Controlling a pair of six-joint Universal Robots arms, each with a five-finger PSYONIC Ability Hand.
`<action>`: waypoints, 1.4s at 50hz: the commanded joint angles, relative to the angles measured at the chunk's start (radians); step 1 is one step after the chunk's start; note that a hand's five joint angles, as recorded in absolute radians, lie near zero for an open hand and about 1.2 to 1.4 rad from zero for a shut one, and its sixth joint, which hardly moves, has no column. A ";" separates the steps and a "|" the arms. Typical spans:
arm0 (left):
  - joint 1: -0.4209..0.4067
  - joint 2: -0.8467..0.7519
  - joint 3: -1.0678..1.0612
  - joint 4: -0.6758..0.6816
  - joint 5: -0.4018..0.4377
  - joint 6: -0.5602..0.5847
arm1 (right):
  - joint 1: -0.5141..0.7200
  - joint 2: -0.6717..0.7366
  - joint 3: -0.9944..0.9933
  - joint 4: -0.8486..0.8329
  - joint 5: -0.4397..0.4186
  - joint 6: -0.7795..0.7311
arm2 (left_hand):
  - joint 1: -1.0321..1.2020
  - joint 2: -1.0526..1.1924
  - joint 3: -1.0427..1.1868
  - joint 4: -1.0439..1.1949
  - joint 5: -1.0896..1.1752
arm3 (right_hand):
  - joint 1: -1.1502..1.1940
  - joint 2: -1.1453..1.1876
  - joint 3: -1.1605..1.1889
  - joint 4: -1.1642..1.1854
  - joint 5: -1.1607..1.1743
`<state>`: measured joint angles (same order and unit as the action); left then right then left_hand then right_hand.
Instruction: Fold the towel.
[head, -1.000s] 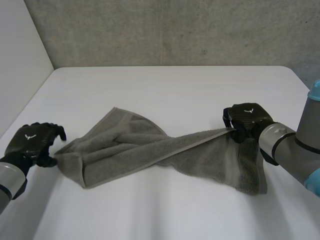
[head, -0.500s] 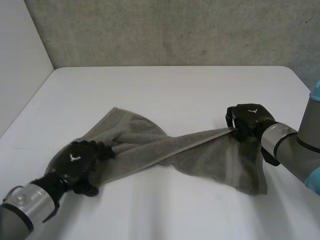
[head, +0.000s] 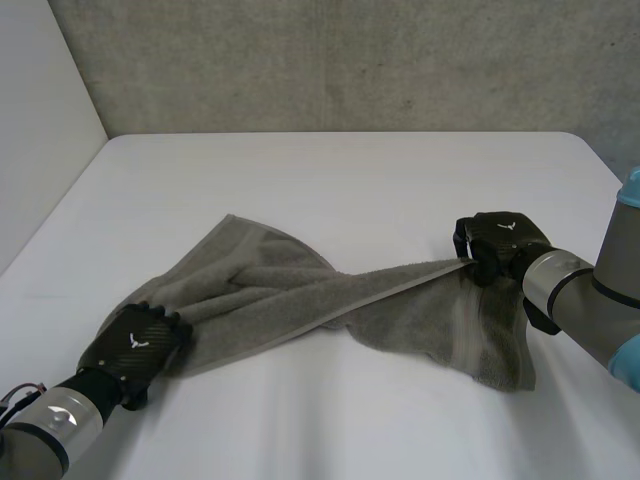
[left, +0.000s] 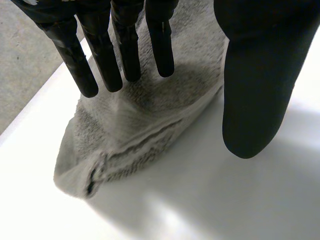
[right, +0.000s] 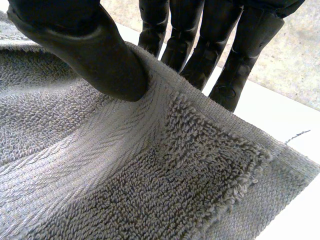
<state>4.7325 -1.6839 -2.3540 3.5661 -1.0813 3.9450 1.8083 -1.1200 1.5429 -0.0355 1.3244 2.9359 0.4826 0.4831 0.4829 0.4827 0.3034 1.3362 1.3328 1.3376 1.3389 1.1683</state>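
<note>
L hand (head: 133, 345): open, fingers (left: 102, 55) held straight over corner of rumpled grey terry towel (head: 300, 295), thumb kept apart. Towel is stretched across white table (head: 330, 180) betw. both hands. R hand (head: 500, 245): towel edge is pinched betw. thumb (right: 90, 50) & fingers.

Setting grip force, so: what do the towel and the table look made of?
Towel: grey looped terry, probably cotton; matte loops and a flat woven border band show. Table: smooth white hard top, maybe laminate or coated board; faint sheen, no grain visible.
</note>
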 joint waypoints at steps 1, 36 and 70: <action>0.001 -0.043 0.010 0.069 -0.002 0.003 | 0.000 0.002 0.000 0.000 -0.001 0.000 | 0.074 0.074 0.074 0.074 0.079 | 0.060 0.063 0.059 0.057 0.053; -0.003 0.141 0.108 0.097 -0.009 -0.102 | 0.002 -0.199 -0.024 0.029 -0.001 -0.077 | 0.914 0.913 0.913 0.914 0.918 | 0.060 0.063 0.059 0.057 0.053; -0.268 -0.292 0.730 -0.201 -0.333 -0.454 | 0.069 0.006 -0.351 0.520 0.151 -0.712 | 0.914 0.913 0.913 0.914 0.918 | 0.060 0.063 0.059 0.057 0.053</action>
<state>4.5525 -1.8644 -1.8356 3.3553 -1.2821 3.4026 1.8293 -1.2633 1.3594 0.5615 1.3789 2.2174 1.1838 1.2172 1.2168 1.2181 1.0207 1.3388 1.3329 1.3376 1.3434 1.1684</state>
